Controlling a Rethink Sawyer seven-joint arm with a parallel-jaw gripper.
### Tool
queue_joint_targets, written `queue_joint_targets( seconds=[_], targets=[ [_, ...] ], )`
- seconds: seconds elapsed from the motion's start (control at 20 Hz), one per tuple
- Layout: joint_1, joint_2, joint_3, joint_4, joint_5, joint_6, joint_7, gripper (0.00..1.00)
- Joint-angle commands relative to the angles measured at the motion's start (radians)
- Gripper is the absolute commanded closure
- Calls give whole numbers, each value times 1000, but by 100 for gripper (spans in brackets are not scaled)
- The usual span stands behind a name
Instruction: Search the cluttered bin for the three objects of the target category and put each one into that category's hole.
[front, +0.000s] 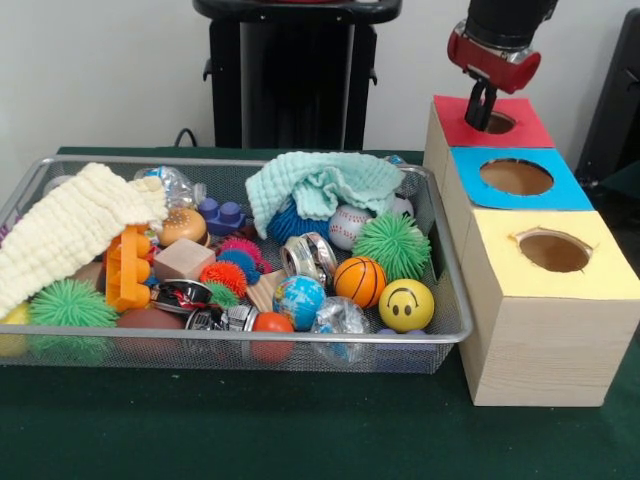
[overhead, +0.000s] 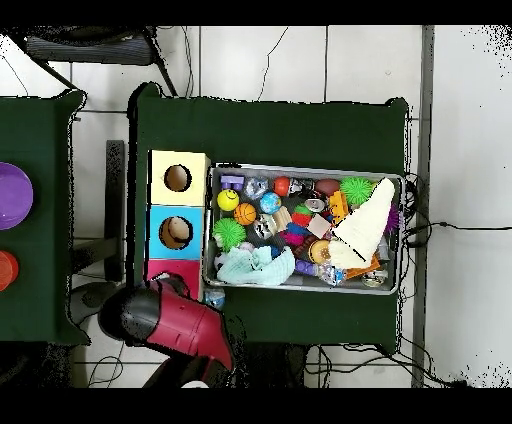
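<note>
The silver wire-mesh bin (front: 250, 335) sits on the green table, full of toys; it also shows in the overhead view (overhead: 305, 168). Inside are a small basketball (front: 359, 281), a yellow smiley ball (front: 406, 305), a globe ball (front: 299, 300), a baseball (front: 349, 226) and a green spiky ball (front: 392, 245). My gripper (front: 481, 118) hangs directly over the red-surrounded hole (front: 502, 123) in the far wooden box. It looks shut, and I see nothing in it. In the overhead view my red arm (overhead: 170, 320) covers the red box's hole.
A blue-surrounded hole (front: 516, 177) and a yellow-surrounded hole (front: 554, 251) lie in the nearer boxes beside the bin. A teal cloth (front: 320, 185) and a cream cloth (front: 70, 230) cover parts of the clutter. A purple bowl (overhead: 12, 195) sits on a side table.
</note>
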Motion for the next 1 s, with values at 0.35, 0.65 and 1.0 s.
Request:
queue_joint_targets(
  seconds=[0.35, 0.65, 1.0],
  targets=[
    [-235, 9, 225, 157, -157, -306, 68, 100],
    [-194, -43, 180, 161, -165, -220, 110, 100],
    [-136, -49, 139, 96, -148, -115, 138, 100]
  ],
)
